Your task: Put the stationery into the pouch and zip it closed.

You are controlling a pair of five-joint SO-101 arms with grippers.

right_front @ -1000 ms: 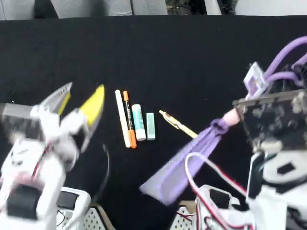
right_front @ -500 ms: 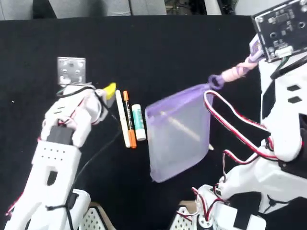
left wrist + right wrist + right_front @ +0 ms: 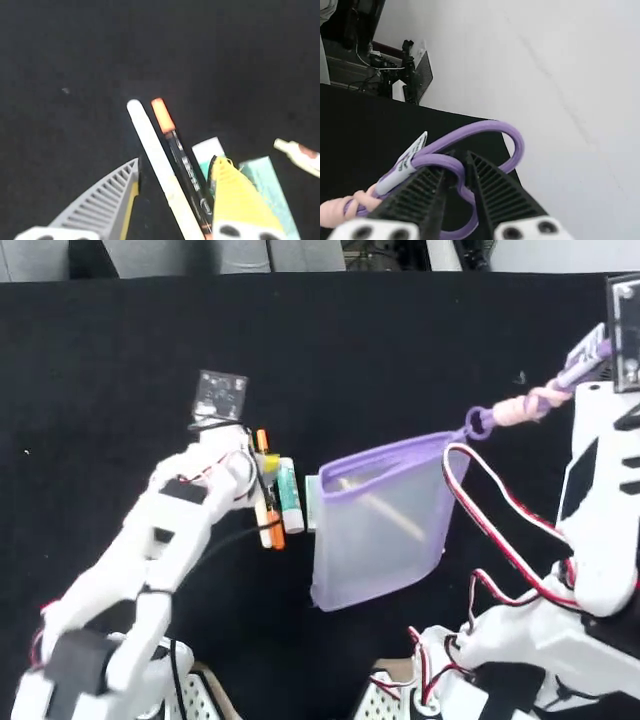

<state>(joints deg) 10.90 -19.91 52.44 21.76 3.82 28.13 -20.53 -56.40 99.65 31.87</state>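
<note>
A translucent purple pouch (image 3: 380, 530) hangs mouth-up with its lower edge near the table. My right gripper (image 3: 592, 344) (image 3: 457, 161) is shut on the pouch's purple strap (image 3: 512, 137), above a pink charm (image 3: 520, 408). My left gripper (image 3: 258, 466) (image 3: 177, 162) is open and low over the stationery row, its fingers straddling the white pen (image 3: 159, 160) and the orange-capped marker (image 3: 181, 162). The glue stick (image 3: 288, 495) and the teal eraser (image 3: 265, 182) lie beside them, the eraser against the pouch's edge. A yellow pencil (image 3: 385, 508) shows through the pouch.
The black tabletop (image 3: 120, 360) stretches wide to the far side and the left. The arm bases (image 3: 430, 690) stand at the near edge. A white wall and some equipment (image 3: 412, 70) lie beyond the table.
The left arm has swung right and come down over the pens with its gripper open. The right arm still holds the pouch by its strap and has carried it a little to the right.
</note>
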